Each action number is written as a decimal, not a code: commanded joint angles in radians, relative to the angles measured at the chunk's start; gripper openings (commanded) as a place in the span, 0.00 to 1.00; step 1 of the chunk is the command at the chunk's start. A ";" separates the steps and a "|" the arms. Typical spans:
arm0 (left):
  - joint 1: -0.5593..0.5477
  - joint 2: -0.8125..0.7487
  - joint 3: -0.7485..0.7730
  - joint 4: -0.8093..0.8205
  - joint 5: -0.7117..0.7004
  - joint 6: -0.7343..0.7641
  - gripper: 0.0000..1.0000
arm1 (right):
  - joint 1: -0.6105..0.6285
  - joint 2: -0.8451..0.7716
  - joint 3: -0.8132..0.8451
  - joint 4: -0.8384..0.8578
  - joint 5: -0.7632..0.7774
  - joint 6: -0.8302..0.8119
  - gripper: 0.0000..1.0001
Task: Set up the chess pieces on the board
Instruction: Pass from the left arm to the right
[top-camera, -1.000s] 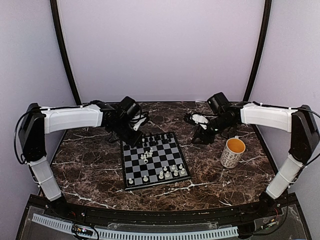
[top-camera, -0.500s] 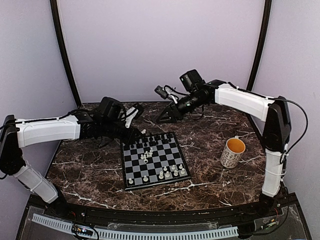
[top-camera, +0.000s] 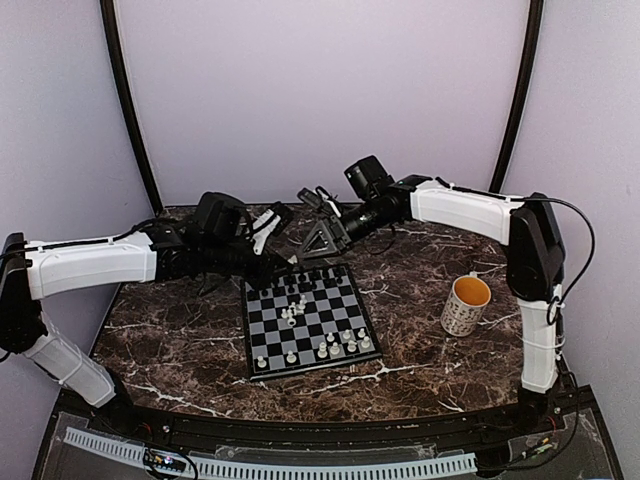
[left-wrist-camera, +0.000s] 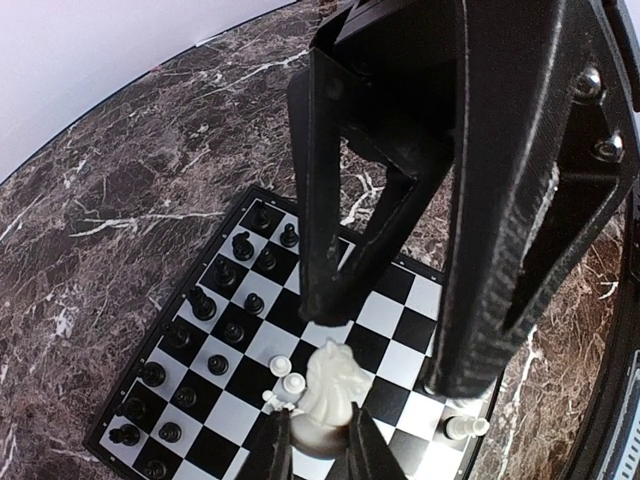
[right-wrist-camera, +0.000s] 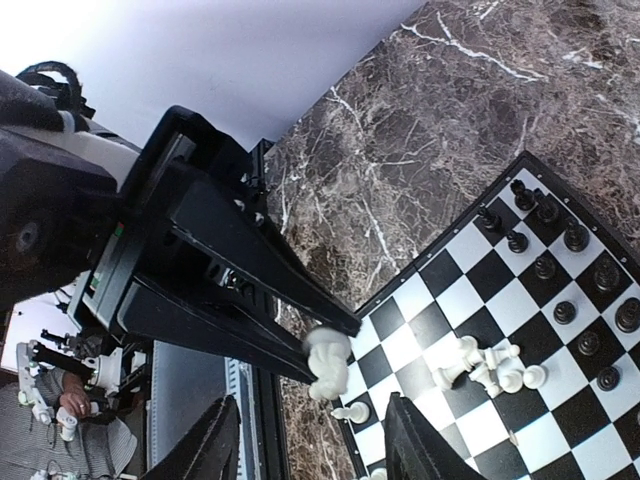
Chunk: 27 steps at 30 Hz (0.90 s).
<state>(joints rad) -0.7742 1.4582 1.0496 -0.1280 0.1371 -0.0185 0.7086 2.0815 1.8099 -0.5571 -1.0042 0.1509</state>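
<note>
Knight's base out of sight
The white horse-headed chess knight (left-wrist-camera: 334, 380) has its base hidden by the left claw (left-wrist-camera: 319, 452) and cut off by the bottom edge; from overhead, the kinds of the tiny black and white chessmen (top-camera: 291, 315) cannot be told.

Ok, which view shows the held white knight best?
Left wrist: the white knight is close, its horse head clear, pinched by the left gripper's fingers. Right wrist shows it smaller. In the top view it cannot be made out.

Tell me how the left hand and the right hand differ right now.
The left hand is closed on a white knight; the right hand holds nothing. The left hand is pinched narrow, while the right hand is spread wide. Both are black, two-fingered, and hang near the far edge of the board.
</note>
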 joint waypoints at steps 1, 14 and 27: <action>-0.013 -0.024 0.004 0.010 0.004 0.039 0.11 | 0.015 0.014 0.000 0.072 -0.063 0.067 0.50; -0.017 -0.029 0.001 0.020 -0.003 0.039 0.11 | 0.022 0.043 -0.014 0.138 -0.098 0.128 0.40; -0.017 -0.025 0.002 0.018 -0.018 0.042 0.11 | 0.022 0.052 -0.033 0.159 -0.092 0.142 0.08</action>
<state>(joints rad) -0.7860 1.4582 1.0496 -0.1276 0.1337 0.0086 0.7197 2.1189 1.7844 -0.4370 -1.0752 0.2909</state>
